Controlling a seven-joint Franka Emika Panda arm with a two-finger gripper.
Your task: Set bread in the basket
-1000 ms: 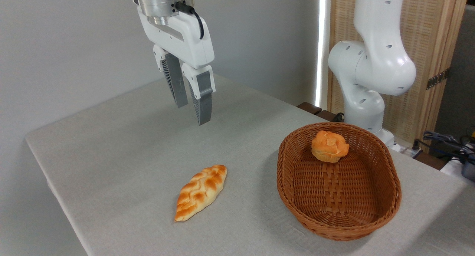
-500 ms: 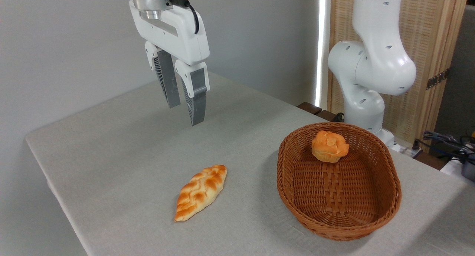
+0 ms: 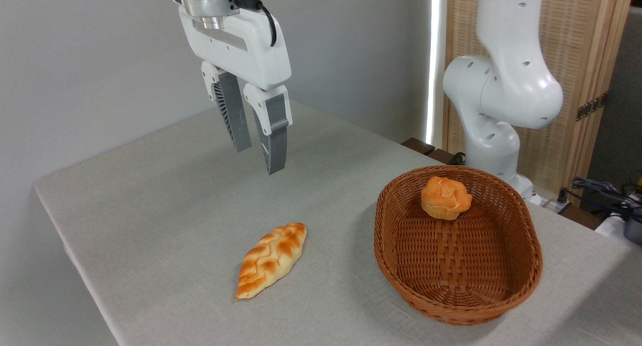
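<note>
End effector [image 3: 260, 159] shifted right, empty; bread [image 3: 445, 198] in basket [image 3: 521, 286], well apart

Counts: 1 basket [image 3: 396, 266], brown wicker, right of centre. 2 bread items total: 1 small round bread [image 3: 445, 197] inside the basket at its far end, 1 long braided loaf [image 3: 271, 259] on the table [image 3: 150, 195], lower centre. 1 robot arm [image 3: 506, 85], upper right. 1 gripper [image 3: 260, 160], upper left of centre, with 2 fingers [image 3: 273, 145].
</note>
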